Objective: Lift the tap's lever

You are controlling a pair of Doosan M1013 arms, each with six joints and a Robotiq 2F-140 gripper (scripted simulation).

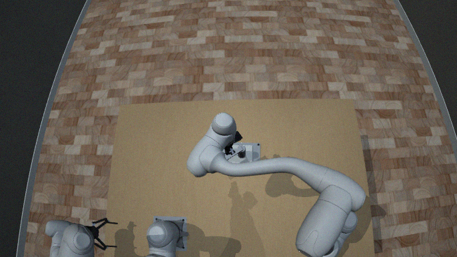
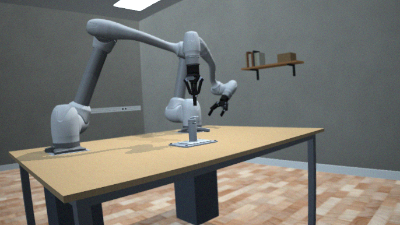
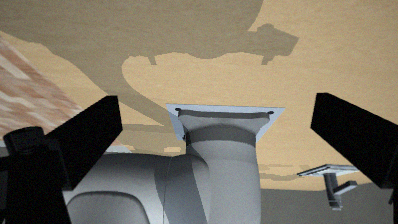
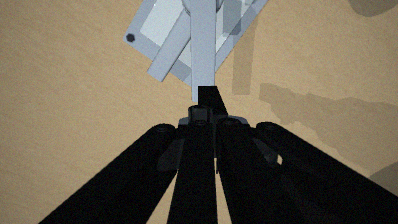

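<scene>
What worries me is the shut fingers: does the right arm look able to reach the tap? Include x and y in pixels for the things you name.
Probably yes: the right gripper [image 1: 230, 152] [image 2: 195, 104] [image 4: 207, 101] hangs above the tap [image 1: 242, 153] [image 2: 192, 131] [image 3: 330, 187] [image 4: 203, 50], with nothing visible blocking the way down.

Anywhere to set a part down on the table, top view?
Table: room right of the tap, up to the edge; also far left, beyond the right arm's wrist. Crowded: at the tap, right gripper close over it.

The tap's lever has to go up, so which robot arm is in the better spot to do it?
The right one, I think. Its closed, empty gripper is just above the tap. The left gripper is open, far from the tap.
</scene>
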